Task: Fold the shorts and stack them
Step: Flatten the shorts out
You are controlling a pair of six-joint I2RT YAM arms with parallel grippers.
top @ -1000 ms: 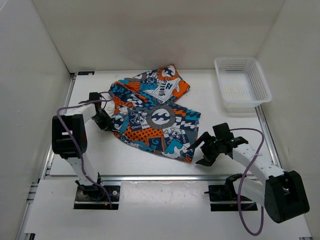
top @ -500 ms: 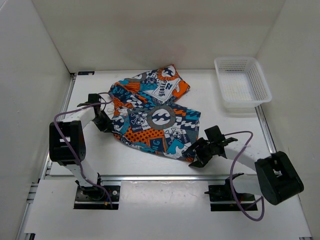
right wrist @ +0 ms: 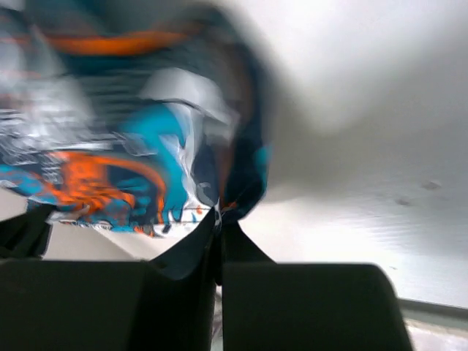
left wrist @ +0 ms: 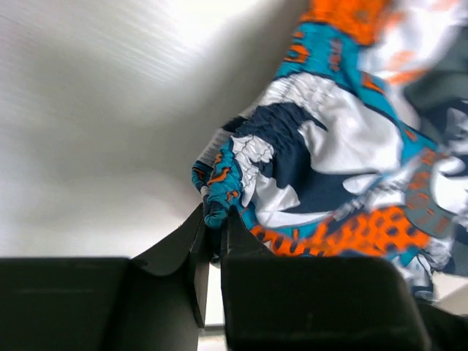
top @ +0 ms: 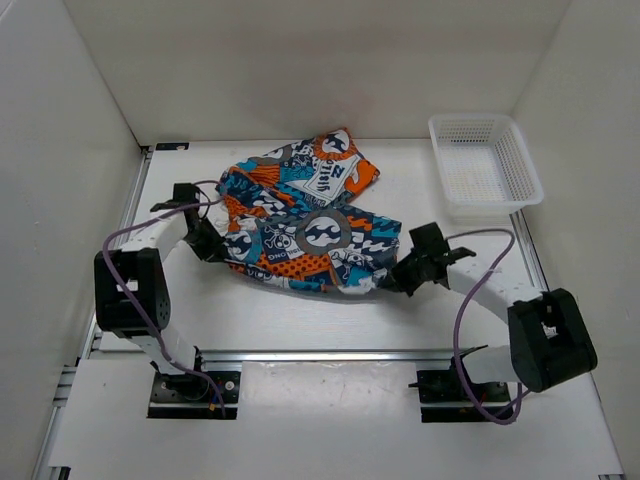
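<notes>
My left pincer is clamped on the left edge of the shorts. In the left wrist view its fingers are almost shut, a small tuft of teal-and-orange gathered cloth nipped between the tips. My right pincer is closed on the right-hand corner of the near leg, and the right wrist view, though blurred, shows dark and teal fabric caught where the tips come together.

A second ago that right pincer stood spread open, nearer to me and just off the shorts' near right corner, gripping nothing. Half a second ago it was touching that corner. Now it has the cloth and sits farther from me, level with the middle of the leg.

The shorts have changed with it. The near hem, which lay flat and reached well toward me, is drawn back, so that leg looks narrower from front to back and rumpled. My left pincer has shifted only slightly away from me. The far leg — the orange one — lies as before.

The shorts rest on the table, left of centre. The white basket sits in the back right corner, well apart and unmoved.
</notes>
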